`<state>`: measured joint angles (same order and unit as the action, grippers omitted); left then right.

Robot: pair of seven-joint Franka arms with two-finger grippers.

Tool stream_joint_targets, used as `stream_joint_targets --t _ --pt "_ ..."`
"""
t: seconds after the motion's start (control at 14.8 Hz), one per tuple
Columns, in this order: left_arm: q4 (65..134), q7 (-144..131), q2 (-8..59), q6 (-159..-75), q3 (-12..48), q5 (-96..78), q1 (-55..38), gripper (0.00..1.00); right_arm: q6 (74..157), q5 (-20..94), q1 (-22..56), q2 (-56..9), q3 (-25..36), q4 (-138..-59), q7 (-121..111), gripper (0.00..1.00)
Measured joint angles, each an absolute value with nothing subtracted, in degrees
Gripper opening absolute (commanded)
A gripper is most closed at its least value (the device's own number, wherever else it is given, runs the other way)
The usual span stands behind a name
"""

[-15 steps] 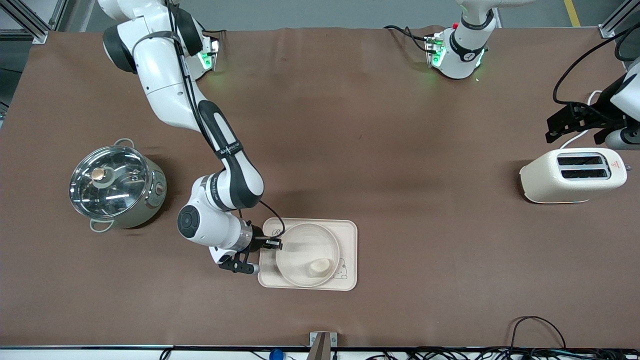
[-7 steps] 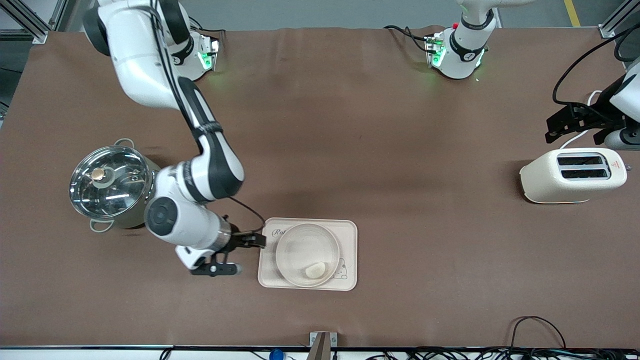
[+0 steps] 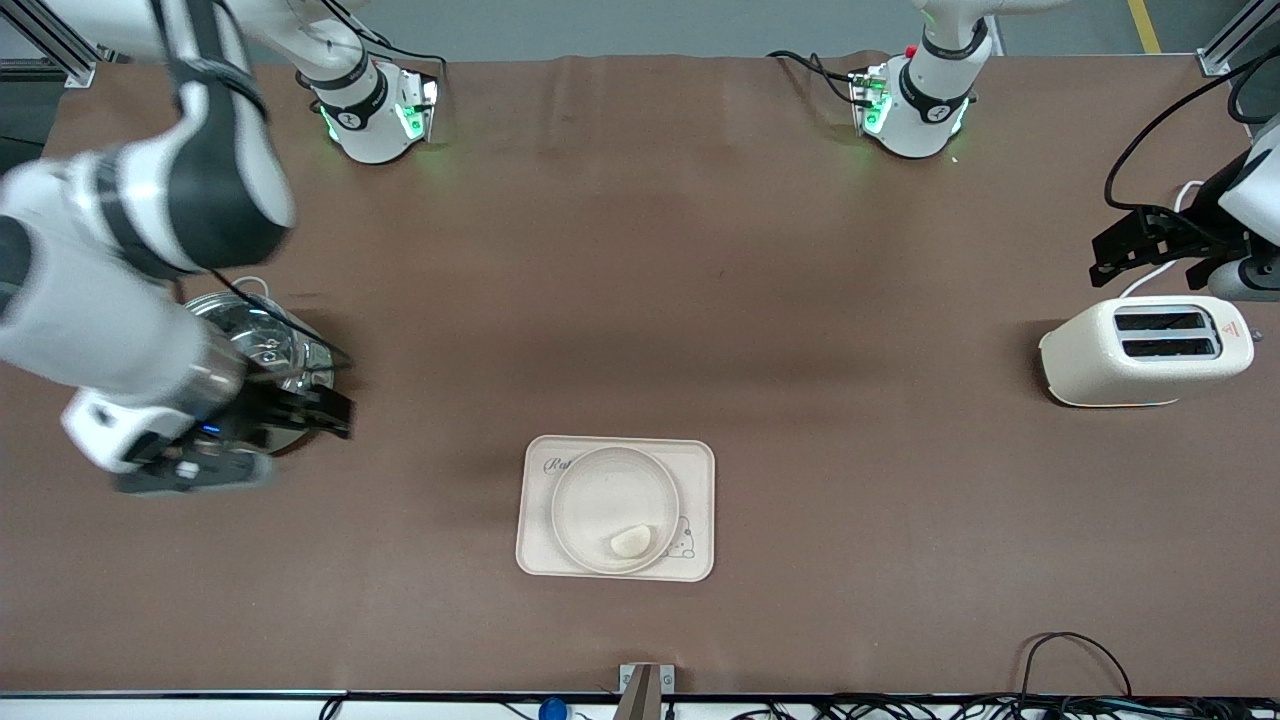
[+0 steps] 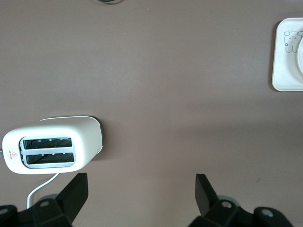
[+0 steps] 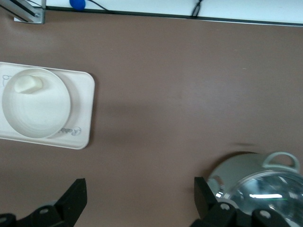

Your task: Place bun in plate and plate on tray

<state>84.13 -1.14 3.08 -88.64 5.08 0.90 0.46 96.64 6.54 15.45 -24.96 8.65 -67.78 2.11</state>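
The small pale cream bun (image 3: 629, 541) is being carried in the round cream-white plate (image 3: 615, 509), at the rim nearest the front camera, and the plate is being borne by the cream rectangular tray (image 3: 700, 470); none of the three has been shifted since half a second ago. On the tray, the script letters "Ro" are being shown beside the plate, the rest being covered, with a cartoon bunny print at the rim.

The right gripper (image 3: 300, 408), beside the tray's edge a moment ago, has been pulled away and is still being moved fast, fingers spread and empty, up by the lidded steel pot (image 3: 270, 345).

The left gripper (image 4: 141, 189) is being kept waiting, fingers apart, over the cream two-slot toaster (image 3: 1145, 350), on which a small red warning triangle is printed.
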Motion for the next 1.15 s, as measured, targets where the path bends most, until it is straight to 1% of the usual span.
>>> stream_joint_targets --t 0.14,0.47,0.61,0.81,1.15 --pt "84.14 -1.14 3.09 -88.64 5.08 0.89 0.45 1.0 94.99 6.53 12.51 -20.01 8.65 -71.79 -0.28 1.0" --pt "84.15 -1.14 3.09 -88.64 5.08 0.89 0.46 1.0 91.17 4.75 9.23 -7.84 8.56 -81.81 -0.7 1.0" --pt "84.16 -1.15 3.11 -88.64 5.08 0.46 0.46 1.0 90.82 4.01 7.96 -4.1 8.56 -85.05 -1.82 1.0" --pt "84.17 -1.15 3.18 -88.64 5.08 -0.12 0.47 1.0 90.32 3.62 7.63 -1.5 8.54 -87.38 -2.1 1.0" --pt "84.17 -1.15 3.18 -88.64 5.08 -0.14 0.47 1.0 88.88 3.46 6.96 -1.27 8.54 -87.89 -2.27 1.0"
